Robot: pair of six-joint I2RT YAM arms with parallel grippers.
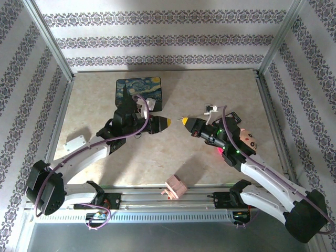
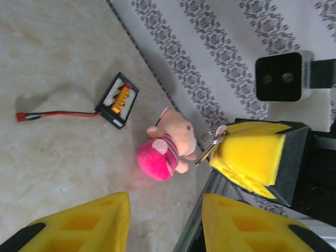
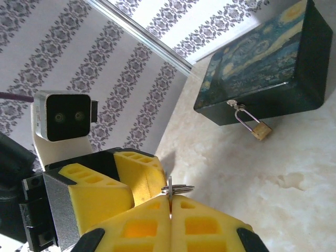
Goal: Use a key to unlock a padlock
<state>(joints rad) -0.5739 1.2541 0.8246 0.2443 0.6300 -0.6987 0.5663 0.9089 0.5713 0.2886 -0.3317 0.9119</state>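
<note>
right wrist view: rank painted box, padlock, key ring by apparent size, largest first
1. painted box: clearly largest.
2/3. padlock and key ring: these look about alike. The ring hangs off the key in the right gripper, much nearer the camera, so I won't rank them.

A dark box painted with a swirling night sky (image 1: pixel 139 93) sat at the far left of the marble-patterned table (image 1: pixel 178 157). A small wooden block (image 1: pixel 176 187) stood at the near edge, about midway. On the right lay a pink plush pig (image 2: pixel 167 147), and farther back a small black board (image 2: pixel 117 100) trailed a red wire (image 2: pixel 58 113). Patterned wallpaper (image 1: pixel 157 37) lined the walls.
</note>
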